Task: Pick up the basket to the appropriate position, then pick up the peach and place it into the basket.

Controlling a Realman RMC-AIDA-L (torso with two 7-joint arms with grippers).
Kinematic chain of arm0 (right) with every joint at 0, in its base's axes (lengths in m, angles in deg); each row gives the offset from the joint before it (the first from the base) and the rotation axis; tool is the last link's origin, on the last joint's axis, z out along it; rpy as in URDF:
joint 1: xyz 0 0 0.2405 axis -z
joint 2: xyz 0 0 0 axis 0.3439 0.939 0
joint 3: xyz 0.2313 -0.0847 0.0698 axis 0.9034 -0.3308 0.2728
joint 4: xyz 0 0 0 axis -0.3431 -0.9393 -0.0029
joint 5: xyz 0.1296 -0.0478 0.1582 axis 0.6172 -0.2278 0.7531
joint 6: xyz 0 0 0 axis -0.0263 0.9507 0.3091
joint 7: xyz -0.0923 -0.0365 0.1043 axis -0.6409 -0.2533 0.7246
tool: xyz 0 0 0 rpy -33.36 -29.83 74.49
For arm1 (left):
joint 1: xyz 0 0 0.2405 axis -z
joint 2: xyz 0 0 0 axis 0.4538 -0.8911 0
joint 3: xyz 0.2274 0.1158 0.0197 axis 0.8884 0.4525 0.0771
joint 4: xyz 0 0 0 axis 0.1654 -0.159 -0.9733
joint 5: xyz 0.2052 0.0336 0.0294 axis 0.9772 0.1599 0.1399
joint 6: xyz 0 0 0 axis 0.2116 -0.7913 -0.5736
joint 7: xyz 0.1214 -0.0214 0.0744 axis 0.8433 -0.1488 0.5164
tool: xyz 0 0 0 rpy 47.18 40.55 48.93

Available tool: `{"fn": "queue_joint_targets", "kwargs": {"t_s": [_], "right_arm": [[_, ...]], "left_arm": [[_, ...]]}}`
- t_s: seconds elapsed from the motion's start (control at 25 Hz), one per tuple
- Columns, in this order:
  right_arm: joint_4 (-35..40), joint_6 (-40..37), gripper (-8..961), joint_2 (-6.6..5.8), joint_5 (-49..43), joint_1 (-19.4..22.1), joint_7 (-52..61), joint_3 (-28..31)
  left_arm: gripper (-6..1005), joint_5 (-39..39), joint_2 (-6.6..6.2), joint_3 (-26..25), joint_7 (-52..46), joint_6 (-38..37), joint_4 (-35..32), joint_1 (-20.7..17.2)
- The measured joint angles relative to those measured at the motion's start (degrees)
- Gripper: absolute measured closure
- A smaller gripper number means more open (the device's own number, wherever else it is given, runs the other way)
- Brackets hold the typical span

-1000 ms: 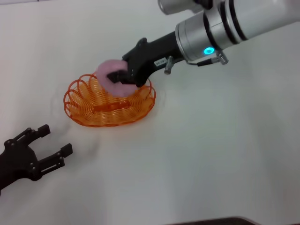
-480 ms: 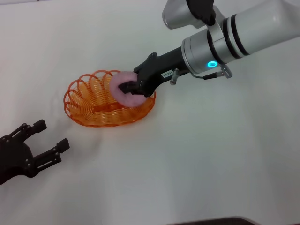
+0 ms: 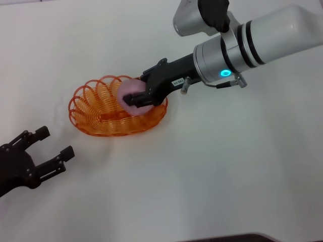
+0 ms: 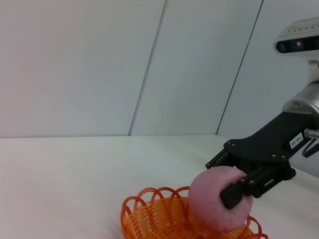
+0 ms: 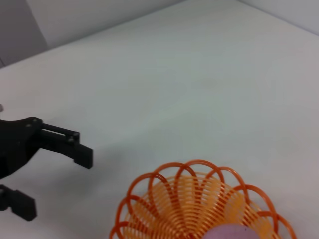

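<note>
The orange wire basket (image 3: 101, 108) stands on the white table, left of centre. My right gripper (image 3: 135, 95) is opening to release the pink peach (image 3: 128, 91) over the basket's right half, low at rim height. I cannot tell whether the peach touches the basket's bottom. The left wrist view shows the peach (image 4: 214, 201) between the black fingers (image 4: 239, 189), dipping into the basket (image 4: 159, 219). The right wrist view shows the basket (image 5: 194, 199) and the peach's top (image 5: 230, 232). My left gripper (image 3: 56, 142) is open and empty at the lower left, apart from the basket.
The white table (image 3: 212, 171) is bare to the right of the basket and in front of it. My right arm (image 3: 252, 45) reaches in from the upper right. The left gripper also shows in the right wrist view (image 5: 47, 142).
My right gripper carried the peach from over the basket's back rim to its right half and lowered it. My left gripper barely moved.
</note>
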State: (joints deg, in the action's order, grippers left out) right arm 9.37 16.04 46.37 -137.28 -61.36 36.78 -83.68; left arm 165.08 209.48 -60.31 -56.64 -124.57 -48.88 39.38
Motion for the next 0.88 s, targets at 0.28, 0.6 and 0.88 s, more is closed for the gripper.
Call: {"fn": "queue_joint_targets", "kwargs": {"t_s": [0.28, 0.6, 0.88], "right_arm": [[-2.0, 0.1, 331, -0.15, 5.0, 0.6, -3.5, -0.3], [-2.4, 0.4, 127, -0.07, 5.7, 0.7, -4.1, -0.3], [1.3, -3.8, 105, -0.98, 12.3, 6.4, -10.1, 4.0]], "left_arm": [[116, 0.0, 0.03, -0.3, -0.1, 0.0, 0.1, 0.2], [115, 0.0, 0.03, -0.3, -0.1, 0.0, 0.1, 0.0], [115, 0.0, 0.03, -0.3, -0.1, 0.0, 0.1, -0.2]]}}
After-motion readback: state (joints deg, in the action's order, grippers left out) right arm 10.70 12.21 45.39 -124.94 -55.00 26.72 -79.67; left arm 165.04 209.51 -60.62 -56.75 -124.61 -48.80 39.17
